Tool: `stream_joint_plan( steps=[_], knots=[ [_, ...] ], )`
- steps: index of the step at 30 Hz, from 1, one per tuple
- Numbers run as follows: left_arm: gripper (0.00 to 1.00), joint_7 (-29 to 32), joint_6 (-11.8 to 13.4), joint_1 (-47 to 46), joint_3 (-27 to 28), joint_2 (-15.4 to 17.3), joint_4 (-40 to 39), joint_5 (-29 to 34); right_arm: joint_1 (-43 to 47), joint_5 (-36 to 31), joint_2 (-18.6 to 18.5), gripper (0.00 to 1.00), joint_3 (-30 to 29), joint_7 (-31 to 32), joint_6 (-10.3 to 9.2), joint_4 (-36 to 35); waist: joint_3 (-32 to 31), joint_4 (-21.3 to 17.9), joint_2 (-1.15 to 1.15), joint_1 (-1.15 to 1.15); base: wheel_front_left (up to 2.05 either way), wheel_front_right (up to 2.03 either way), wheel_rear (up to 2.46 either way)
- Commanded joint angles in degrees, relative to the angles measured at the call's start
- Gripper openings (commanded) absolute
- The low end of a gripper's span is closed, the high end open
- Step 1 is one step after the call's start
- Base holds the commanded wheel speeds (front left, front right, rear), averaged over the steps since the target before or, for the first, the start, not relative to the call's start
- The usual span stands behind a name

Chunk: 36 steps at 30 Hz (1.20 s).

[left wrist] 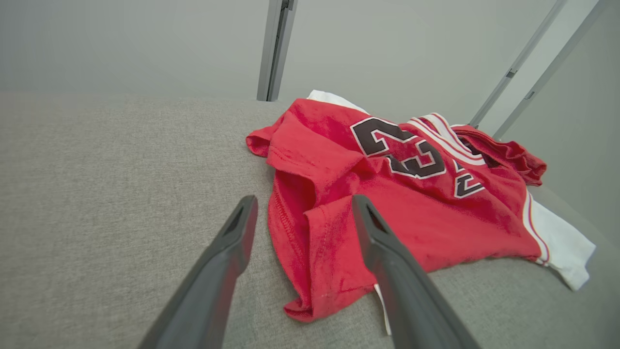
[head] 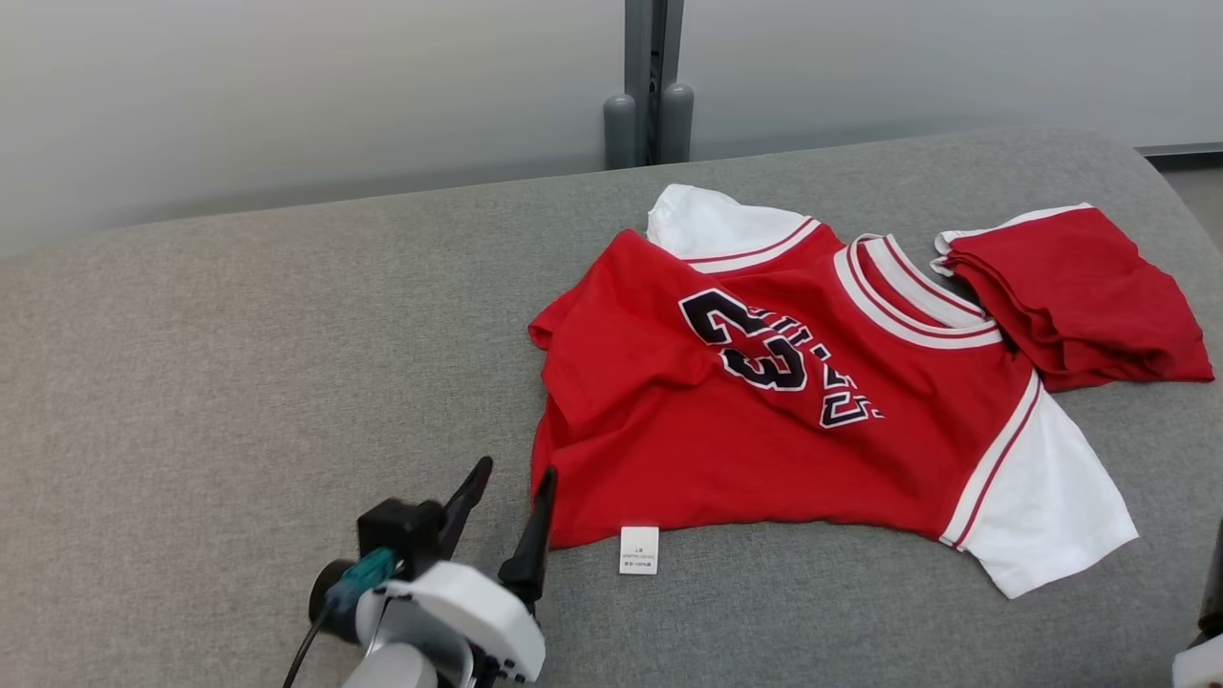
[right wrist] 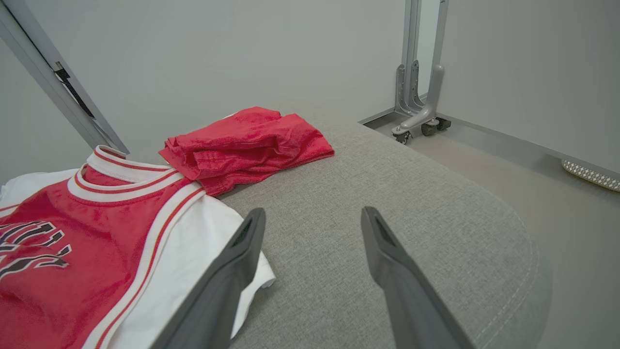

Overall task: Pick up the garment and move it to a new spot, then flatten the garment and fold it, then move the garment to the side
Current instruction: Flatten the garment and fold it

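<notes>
One red-and-white jersey (head: 764,420), number 23, lies near the cushion's (head: 239,382) right edge, one folded red cloth (head: 1080,296) against its collar; left gripper (head: 516,470) and right gripper (right wrist: 310,213) both spread wide, empty

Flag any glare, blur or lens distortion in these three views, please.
Head view: soft, even light, no glare; the jersey is sharp, its care label too small to read. Left wrist view: the wide-angle lens tilts the wall posts; no motion blur around the left gripper's fingers. Right wrist view: even light; the post at left leans, the folded red cloth is crisp.
</notes>
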Motion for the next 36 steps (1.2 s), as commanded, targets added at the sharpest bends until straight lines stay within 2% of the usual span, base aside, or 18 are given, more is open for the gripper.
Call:
stream_joint_plan(
  steps=[1,5,10,15,18,20,26,28,29,30,31,36],
  knots=[
    [1.0,1.1,-0.2,-2.1,-0.9,0.2,0.9,-0.3,0.8,-0.9,-0.3,1.0,-0.4,0.3,-0.01,-1.9,0.0,-0.3,0.0,0.0,0.0,0.0,0.0],
    [1.0,6.2,0.6,-6.6,-3.3,0.3,4.7,-1.8,0.9,-2.4,0.2,1.0,-0.1,1.9,-0.01,-7.7,0.1,-1.0,0.0,0.0,0.0,0.0,0.0],
    [1.0,10.3,2.0,-12.8,-4.7,0.3,10.6,-3.0,0.4,-2.2,0.6,1.0,3.2,3.8,-0.01,-12.3,0.9,-2.2,0.0,0.0,0.0,0.0,0.0],
    [1.0,14.4,3.5,-17.7,-5.3,0.3,15.5,-8.9,-0.4,-1.4,0.8,1.0,6.4,4.5,-0.01,-13.3,2.0,-3.5,0.0,0.0,0.0,0.0,0.0],
    [1.0,16.4,3.2,-19.7,-6.6,0.2,18.2,-11.5,-0.9,-0.9,0.8,1.0,7.7,4.3,-0.01,-13.1,2.6,-4.4,0.0,0.0,0.0,0.0,0.0],
    [1.0,17.2,3.3,-21.3,-7.8,0.2,19.9,-12.2,-1.1,-0.6,0.8,1.0,8.3,4.1,-0.01,-12.8,2.8,-4.9,0.0,0.0,0.0,0.0,0.0],
    [1.0,20.7,6.5,-24.3,-10.4,0.3,25.8,-13.5,-1.2,-0.5,0.8,1.0,9.2,3.9,-0.01,-12.3,3.3,-6.2,0.0,0.0,0.0,0.0,0.0],
    [1.0,21.5,6.5,-24.6,-11.2,0.3,27.0,-14.2,-1.1,-0.5,0.8,1.0,9.4,3.7,-0.01,-12.3,3.4,-6.4,0.0,0.0,0.0,0.0,0.0],
    [0.71,21.6,6.3,-24.7,-11.4,0.3,27.3,-14.8,-1.1,-0.5,0.8,1.0,9.4,3.6,-0.01,-12.2,3.4,-6.5,0.0,0.0,0.0,0.0,0.0],
    [0.29,21.5,6.0,-24.8,-11.6,0.3,27.4,-15.4,-1.1,-0.5,0.8,1.0,9.5,3.6,-0.01,-12.2,3.4,-6.5,0.0,0.0,0.0,0.0,0.0],
    [0.0,21.7,5.6,-24.8,-12.1,0.3,27.5,-15.9,-1.1,-0.5,0.8,1.0,9.7,3.6,-0.01,-12.1,3.4,-6.6,0.0,0.0,0.0,0.0,0.0],
    [0.0,21.7,4.7,-24.9,-14.1,0.2,27.3,-18.1,-1.6,-0.5,0.8,1.0,10.3,3.6,-0.01,-11.9,3.4,-6.9,0.0,0.0,0.0,0.0,0.0]
  ],
)
